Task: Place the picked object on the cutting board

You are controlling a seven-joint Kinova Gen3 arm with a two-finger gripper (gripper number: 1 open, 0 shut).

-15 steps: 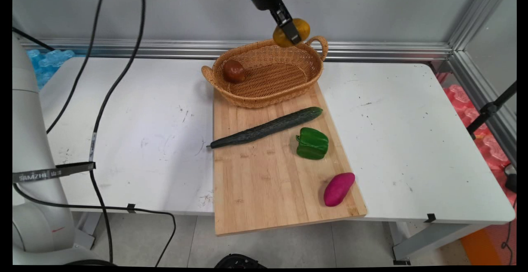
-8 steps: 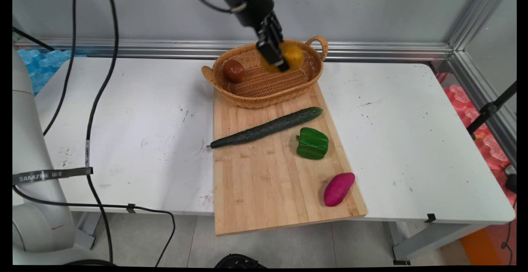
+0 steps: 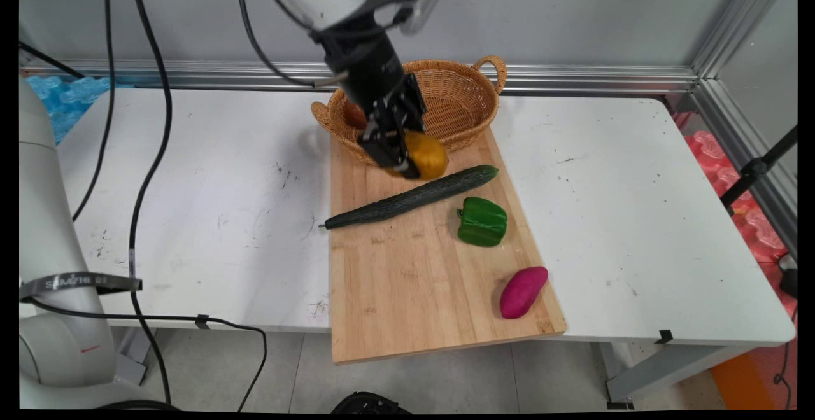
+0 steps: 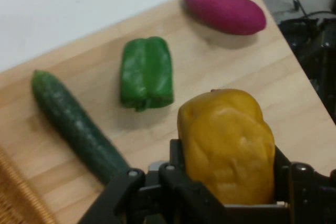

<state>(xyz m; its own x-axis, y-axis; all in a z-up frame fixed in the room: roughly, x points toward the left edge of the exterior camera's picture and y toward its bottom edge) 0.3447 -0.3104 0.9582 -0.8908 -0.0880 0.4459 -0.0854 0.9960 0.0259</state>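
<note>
Main view: the pincer (image 3: 407, 156) grips a yellow pepper (image 3: 425, 154) above the cutting board (image 3: 407, 280), basket (image 3: 458, 98) behind it, cucumber (image 3: 414, 197) just below; nothing set down.

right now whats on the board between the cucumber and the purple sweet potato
The green pepper lies between the cucumber and purple sweet potato; both views show it.

**Only one partly readable band**

A grey strap (image 3: 79, 282) wrapped round the white arm base, well to the left of the light wooden cutting board (image 3: 439, 293), carries white lettering. It begins with "S"; the remaining letters cannot be made out. Nothing else bears readable text.
</note>
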